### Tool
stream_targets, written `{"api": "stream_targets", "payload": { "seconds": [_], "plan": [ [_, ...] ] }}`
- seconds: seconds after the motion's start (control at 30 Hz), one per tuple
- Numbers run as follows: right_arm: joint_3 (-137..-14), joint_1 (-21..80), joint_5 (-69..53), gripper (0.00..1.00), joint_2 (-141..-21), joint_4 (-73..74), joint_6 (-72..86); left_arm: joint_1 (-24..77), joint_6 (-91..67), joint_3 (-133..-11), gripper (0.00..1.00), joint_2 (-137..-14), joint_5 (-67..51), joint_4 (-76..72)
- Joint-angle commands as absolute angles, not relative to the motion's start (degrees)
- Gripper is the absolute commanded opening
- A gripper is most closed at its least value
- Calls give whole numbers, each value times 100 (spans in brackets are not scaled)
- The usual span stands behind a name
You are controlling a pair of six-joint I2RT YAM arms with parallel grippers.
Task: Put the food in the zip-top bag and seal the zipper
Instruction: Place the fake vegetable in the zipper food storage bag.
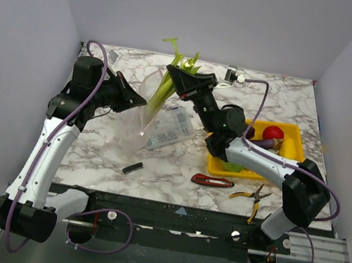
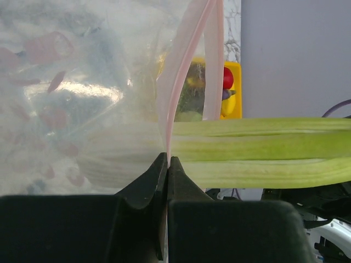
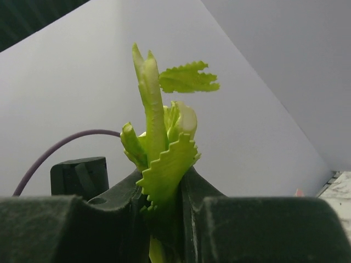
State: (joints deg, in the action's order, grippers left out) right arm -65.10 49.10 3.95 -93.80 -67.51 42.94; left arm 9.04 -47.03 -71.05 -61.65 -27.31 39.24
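Observation:
My right gripper is shut on the pale green celery, near its leafy top. It holds the stalk tilted, with the lower end inside the mouth of the clear zip-top bag. My left gripper is shut on the bag's pinkish-red zipper strip and holds the mouth up and open. In the left wrist view the celery crosses just beyond my fingertips into the bag. A red tomato, a purple eggplant and a yellow fruit lie in the yellow tray.
A clear compartment box of small parts lies under the bag. A red-handled knife and yellow-handled pliers lie in front of the tray. A small black part lies on the marble table.

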Motion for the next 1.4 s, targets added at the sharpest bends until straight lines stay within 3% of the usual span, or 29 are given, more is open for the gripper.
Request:
{"api": "stream_targets", "payload": {
  "seconds": [0.0, 0.23, 0.77, 1.1, 1.27, 1.37],
  "plan": [
    [-6328, 5043, 297, 22, -9385, -6697, 4787, 818, -4697, -7083, 0, -6121, -2946, 3577],
    [-6139, 5161, 91, 26, -9286, -5936, 5140, 791, -4708, -7127, 0, -6179, -3023, 3376],
    [-5985, 5385, -218, 36, -9577, -5754, 4873, 739, -4739, -7078, 0, -6126, -2963, 3251],
    [-5999, 5477, -111, 57, -9705, -5545, 4892, 659, -4542, -7147, 0, -6061, -2821, 3365],
    [-6129, 5473, -20, 72, -9555, -4820, 4747, 602, -4475, -7110, 0, -5973, -2804, 3396],
    [-6349, 5488, -21, 75, -9491, -4245, 4642, 580, -4458, -7070, 0, -5941, -2821, 3403]
  ]
}}
